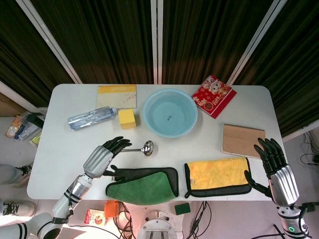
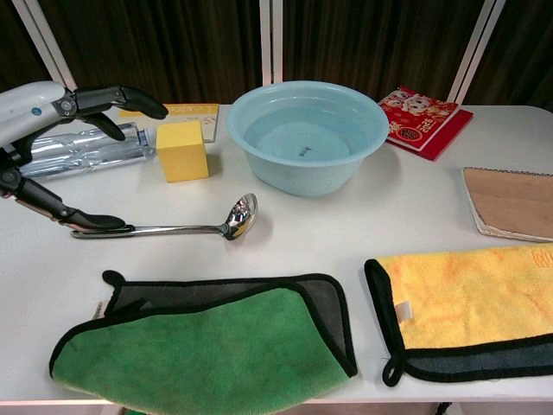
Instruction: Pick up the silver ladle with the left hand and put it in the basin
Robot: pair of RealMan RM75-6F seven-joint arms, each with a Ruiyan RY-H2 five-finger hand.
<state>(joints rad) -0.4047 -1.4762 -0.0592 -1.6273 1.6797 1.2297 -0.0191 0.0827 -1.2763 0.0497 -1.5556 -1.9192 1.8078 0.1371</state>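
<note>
The silver ladle (image 2: pixel 173 226) is lying flat on the white table (image 1: pixel 60 164), a little left of its middle, bowl turned toward the light blue basin (image 1: pixel 170 112) and handle running out toward the left edge. It is sitting outside the basin, just in front of the rim. The left hand (image 1: pixel 105 155) is hovering over the handle's far end with its fingers spread; in the chest view the thumb (image 2: pixel 60 210) is reaching down to the handle tip (whether it is actually touching is unclear), and nothing is being gripped.

A yellow block (image 1: pixel 127 118) is standing just left of the basin, with a clear water bottle (image 1: pixel 92 118) lying beside it toward the left edge and a yellow booklet (image 1: pixel 116 95) behind them. A green cloth (image 1: pixel 141 183) and a yellow cloth (image 1: pixel 218 177) are lying along the front edge. A red packet (image 1: pixel 214 95) is resting near the back right corner, a brown notebook (image 1: pixel 242 141) below it. The right hand (image 1: pixel 274 164) is hanging open at the front right corner, fingers apart.
</note>
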